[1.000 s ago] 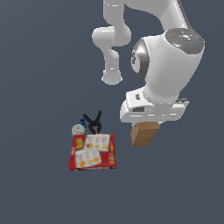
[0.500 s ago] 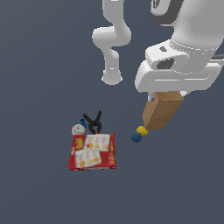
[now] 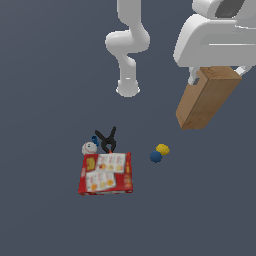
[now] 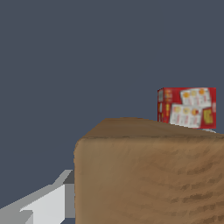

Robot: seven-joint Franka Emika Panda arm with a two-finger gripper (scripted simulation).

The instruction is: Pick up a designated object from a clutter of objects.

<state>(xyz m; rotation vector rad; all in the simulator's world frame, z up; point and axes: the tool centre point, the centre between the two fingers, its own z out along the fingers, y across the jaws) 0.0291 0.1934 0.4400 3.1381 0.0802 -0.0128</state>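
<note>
The plain tan-brown block [image 3: 207, 98] hangs tilted in the air, high at the exterior view's right, held at its top by my gripper [image 3: 216, 71], which is shut on it. In the wrist view the block [image 4: 148, 175] fills the lower right of the picture, with one pale finger [image 4: 39, 205] beside it. The rest of the clutter lies on the dark floor below: a flat red printed box [image 3: 106, 173], a black clamp [image 3: 106, 139], a white ball [image 3: 89, 147], a yellow ball [image 3: 162, 148] and a blue ball [image 3: 155, 156]. The red box [image 4: 187, 107] also shows in the wrist view.
The arm's white base and links [image 3: 128, 45] stand at the back centre of the exterior view. The floor [image 3: 45, 75] is a plain dark grey surface around the items.
My gripper has risen with the block, lifting it off the floor and well above the clutter. The yellow and blue balls, hidden earlier, now show below it.
</note>
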